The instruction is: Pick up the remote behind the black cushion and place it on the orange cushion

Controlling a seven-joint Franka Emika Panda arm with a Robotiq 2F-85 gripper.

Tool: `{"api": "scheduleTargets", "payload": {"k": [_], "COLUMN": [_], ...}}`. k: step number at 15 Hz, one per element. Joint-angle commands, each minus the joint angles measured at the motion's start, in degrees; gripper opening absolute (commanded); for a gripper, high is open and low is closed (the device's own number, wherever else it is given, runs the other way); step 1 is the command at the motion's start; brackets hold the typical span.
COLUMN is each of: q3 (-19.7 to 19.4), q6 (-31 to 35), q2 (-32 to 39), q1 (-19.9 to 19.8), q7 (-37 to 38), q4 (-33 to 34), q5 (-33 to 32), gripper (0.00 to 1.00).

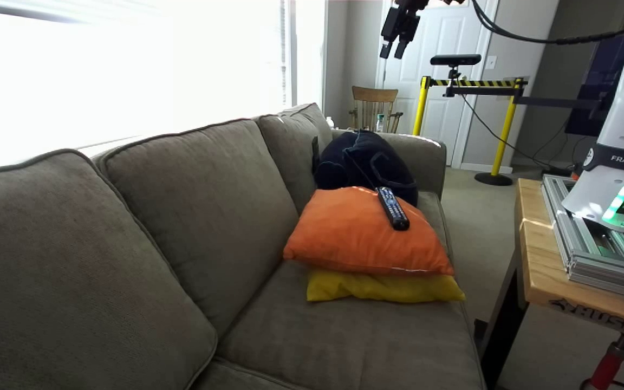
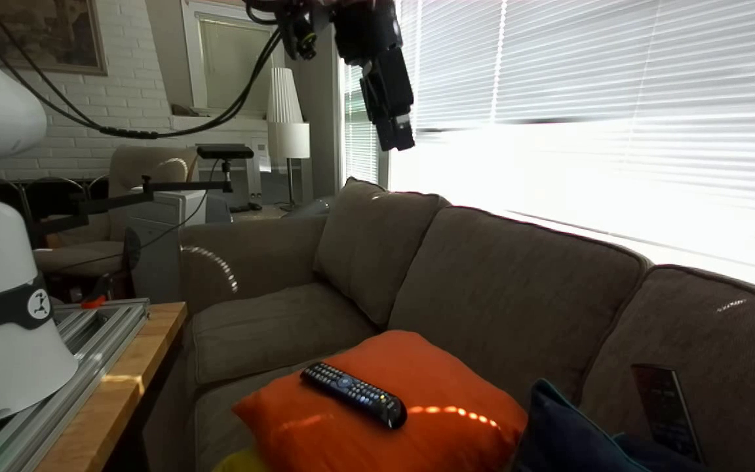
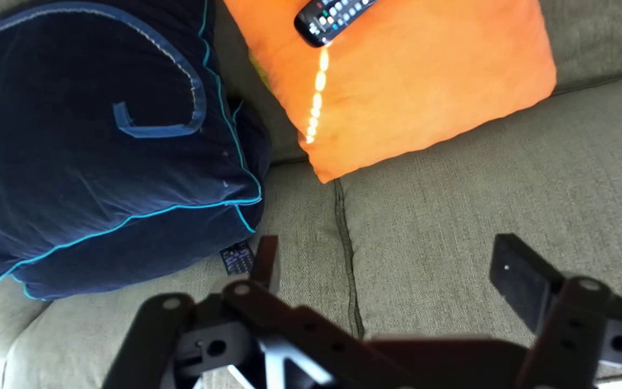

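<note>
The black cushion (image 3: pixel 100 162), dark navy with blue piping, rests at one end of the couch seat. Behind it a slim dark remote (image 2: pixel 666 410) leans against the backrest in an exterior view; its buttoned end, the remote (image 3: pixel 237 258), peeks out beside the cushion in the wrist view. The orange cushion (image 1: pixel 355 233) lies alongside with a second, black remote (image 1: pixel 392 208) on top. High above the couch, my gripper (image 1: pixel 392 52) points down with its jaws wide apart. In the wrist view the gripper (image 3: pixel 389 259) has only couch fabric far below between its fingers.
A yellow cushion (image 1: pixel 382 287) lies beneath the orange one. The couch backrest (image 1: pixel 198 200) runs along the window side, and an armrest (image 1: pixel 415 154) stands beyond the black cushion. Across from the couch is the robot's wooden table (image 1: pixel 539 260). Cables (image 2: pixel 154 134) hang from the arm.
</note>
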Motion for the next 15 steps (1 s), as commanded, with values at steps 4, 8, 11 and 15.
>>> {"api": "scheduleTargets", "payload": {"k": [4, 8, 11, 15], "q3": [-3.4, -5.0, -7.7, -10.7], "q6": [14.4, 24.0, 25.7, 24.1], "q2": [14.5, 23.9, 30.5, 31.2], "q1": [-1.6, -3.3, -3.2, -0.6], "q7": [-5.7, 9.5, 21.7, 20.7], "q4": [6.0, 9.6, 14.5, 14.4], "q5": [-8.9, -13.0, -17.9, -13.4], "gripper": [1.0, 1.0, 1.0, 1.0]}}
